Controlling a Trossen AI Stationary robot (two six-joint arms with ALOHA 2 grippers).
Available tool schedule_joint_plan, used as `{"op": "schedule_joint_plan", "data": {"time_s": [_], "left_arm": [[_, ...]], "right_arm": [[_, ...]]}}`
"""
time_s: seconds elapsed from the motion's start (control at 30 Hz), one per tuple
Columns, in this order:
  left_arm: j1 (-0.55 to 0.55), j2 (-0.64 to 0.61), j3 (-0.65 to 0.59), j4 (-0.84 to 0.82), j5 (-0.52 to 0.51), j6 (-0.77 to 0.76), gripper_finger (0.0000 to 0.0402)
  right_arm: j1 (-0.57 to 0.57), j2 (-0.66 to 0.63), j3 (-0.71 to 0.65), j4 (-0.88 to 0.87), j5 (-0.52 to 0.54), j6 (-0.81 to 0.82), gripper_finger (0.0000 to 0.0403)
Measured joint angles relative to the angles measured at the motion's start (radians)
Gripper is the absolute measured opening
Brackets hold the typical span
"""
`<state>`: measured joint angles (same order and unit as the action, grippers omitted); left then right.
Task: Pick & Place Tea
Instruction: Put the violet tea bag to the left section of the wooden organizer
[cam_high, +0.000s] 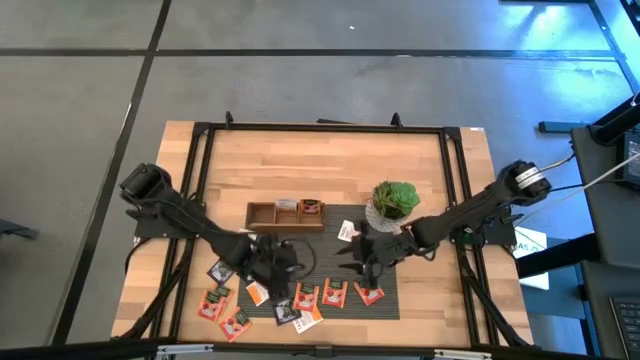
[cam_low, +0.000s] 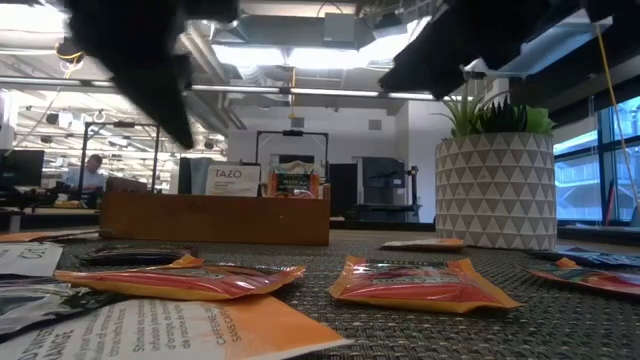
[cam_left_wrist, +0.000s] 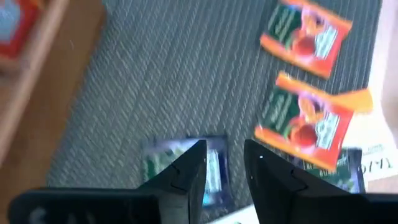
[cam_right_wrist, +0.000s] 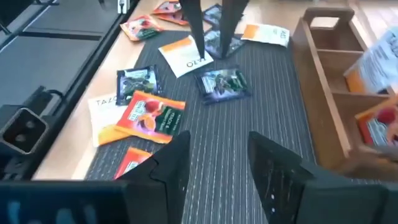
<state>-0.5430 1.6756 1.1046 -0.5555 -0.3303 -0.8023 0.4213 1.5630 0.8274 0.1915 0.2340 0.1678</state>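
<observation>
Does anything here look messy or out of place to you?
Mostly the tea sachets: they lie scattered at odd angles across the dark mat and spill off its edge onto the bare wooden table. One sachet sits alone near the potted plant. Nothing looks damaged.

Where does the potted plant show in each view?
High view: plant right of centre, right of the tray.
Low view: plant at right, tray to its left.
Left wrist view: not in it.
Right wrist view: not in it.
Shared landmark: the tray.

Orange-red sachets (cam_high: 336, 294), grey ribbed mat (cam_high: 330, 222), apparently.
</observation>
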Motion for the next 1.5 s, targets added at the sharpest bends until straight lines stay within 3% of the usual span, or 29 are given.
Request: {"op": "schedule_joint_plan", "data": {"time_s": [0.2,0.3,0.47,0.73,1.03,1.5], "left_arm": [[-0.060,0.090,0.000,0.007,-0.012,-0.108,0.0100],[-0.075,0.134,0.000,-0.002,-0.015,-0.146,0.0100],[-0.085,0.182,0.000,-0.013,-0.011,-0.186,0.0104],[-0.108,0.190,0.000,-0.026,-0.036,-0.208,0.0102],[-0.148,0.241,0.002,-0.019,-0.091,-0.208,0.0101],[-0.190,0.266,-0.001,-0.017,-0.169,-0.139,0.0104]], "right_arm": [[-0.025,0.097,0.041,0.080,-0.005,-0.020,0.0162],[-0.044,0.153,0.101,0.078,-0.059,-0.042,0.0162],[-0.068,0.248,0.221,0.006,-0.152,-0.071,0.0162],[-0.119,0.374,0.365,-0.066,-0.150,-0.066,0.0162],[-0.196,0.457,0.407,-0.038,-0.156,0.241,0.0161],[-0.201,0.609,0.462,0.106,-0.229,0.356,0.0161]]}}
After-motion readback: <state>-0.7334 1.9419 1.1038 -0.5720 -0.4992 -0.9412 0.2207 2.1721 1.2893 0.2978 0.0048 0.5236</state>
